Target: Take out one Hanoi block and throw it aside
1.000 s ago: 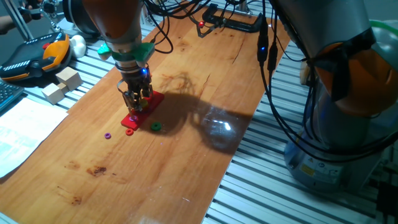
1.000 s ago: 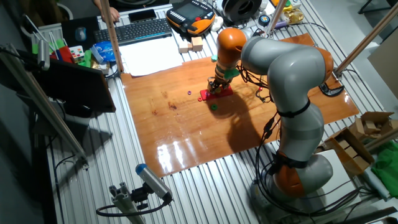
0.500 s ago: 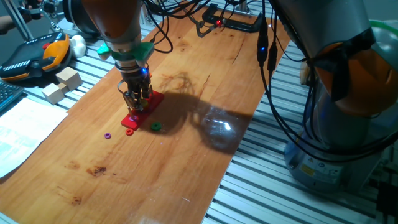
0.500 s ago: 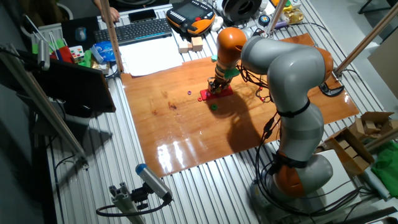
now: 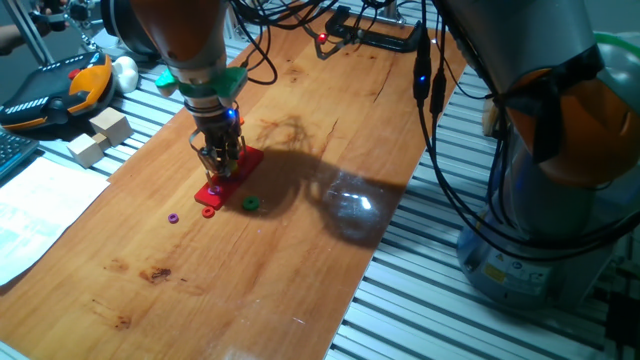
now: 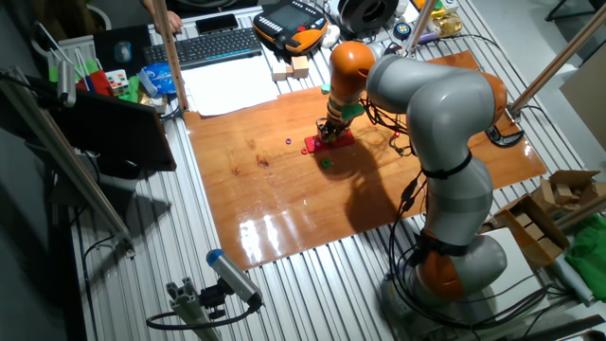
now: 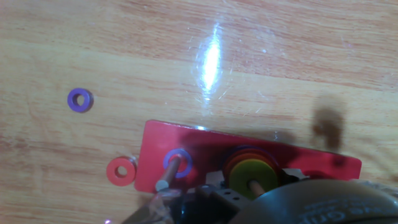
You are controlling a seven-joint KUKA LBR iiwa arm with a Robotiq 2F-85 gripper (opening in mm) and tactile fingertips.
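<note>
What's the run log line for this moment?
pincer: low over red base | yellow ring: on peg, top of stack | jaws: unclear | loose on table: green ring, purple ring, red ring

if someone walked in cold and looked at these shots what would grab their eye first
Probably the big grey and orange arm bent over the wooden table, its gripper down on a small red peg base. In the hand view a stack of rings topped by a yellow-green ring sits on one peg. A purple ring and a red ring lie loose on the wood beside the base.
</note>
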